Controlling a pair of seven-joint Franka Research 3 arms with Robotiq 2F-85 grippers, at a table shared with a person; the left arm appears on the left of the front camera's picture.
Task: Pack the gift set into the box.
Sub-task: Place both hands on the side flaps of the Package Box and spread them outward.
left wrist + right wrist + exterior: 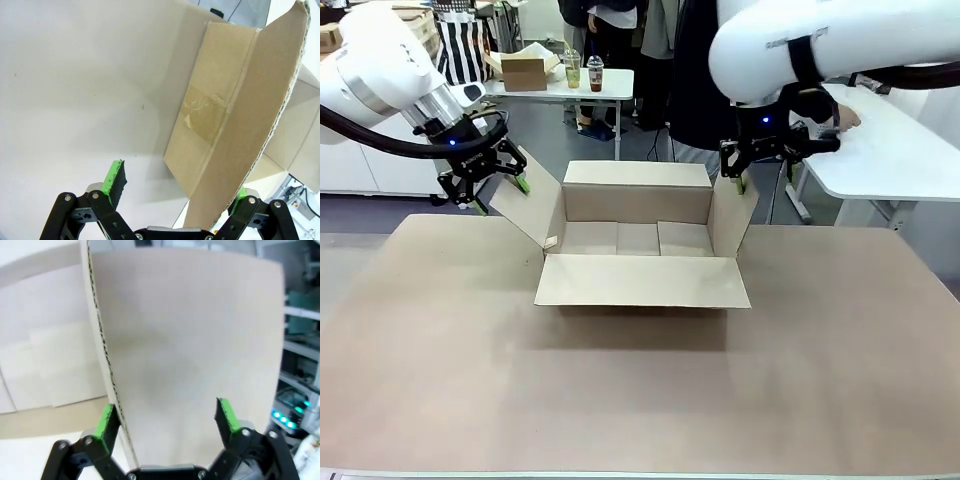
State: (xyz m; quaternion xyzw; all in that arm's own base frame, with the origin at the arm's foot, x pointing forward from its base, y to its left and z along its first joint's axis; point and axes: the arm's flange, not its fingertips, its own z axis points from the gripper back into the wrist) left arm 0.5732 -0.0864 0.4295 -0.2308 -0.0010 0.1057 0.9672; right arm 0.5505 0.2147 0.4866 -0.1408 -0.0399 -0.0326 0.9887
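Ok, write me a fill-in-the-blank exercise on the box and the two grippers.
1. The box sits on the table with all four flaps ____.
2. The left flap has its edge ____ the fingers of the left gripper.
3. The right gripper, jaws open, is at the box's ____ flap.

Missing words: open; between; right.

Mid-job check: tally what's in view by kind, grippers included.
open box: 1
grippers: 2, the left gripper and the right gripper
smaller carton: 1
cups: 2
Total: 6
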